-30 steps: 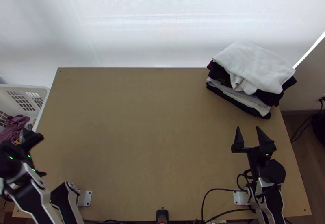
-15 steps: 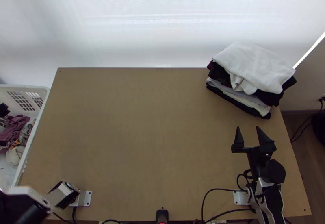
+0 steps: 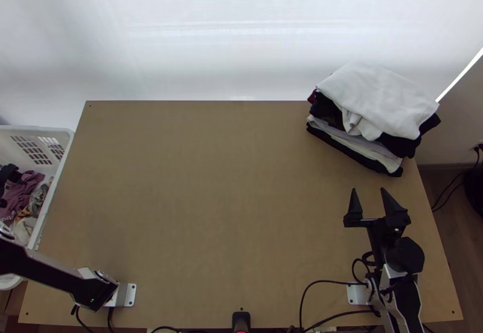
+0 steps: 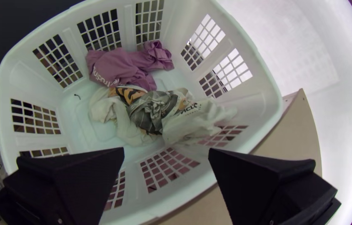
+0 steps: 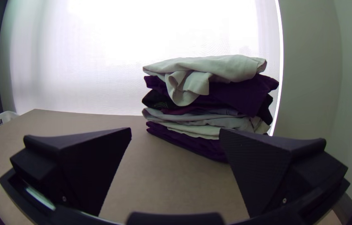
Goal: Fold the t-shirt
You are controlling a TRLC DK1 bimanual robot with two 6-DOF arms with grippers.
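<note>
Well, left gripper (image 3: 12,189) is hanging over basket (image 3: 61,131)

Its fingers are standing wide apart in the left wrist view (image 4: 166,148), with no cloth between them. Below, the clothes are lying bunched inside the basket; which is the t-shirt, I cannot tell. The purple shirt (image 4: 121,66), showing white lettering, is lying farther from the desk (image 3: 211,212). A grey cloth (image 4: 153,109) is lying beside it, and a white cloth (image 4: 194,125) is resting near the desk-side wall. The basket is standing beside the desk's left edge. Across the desk, the right gripper (image 3: 368,189) is hanging near the right edge, its fingers spread and holding nothing. Beyond it, a folded stack (image 3: 386,103) is sitting at the far right corner, a white piece topping darker ones.
</note>
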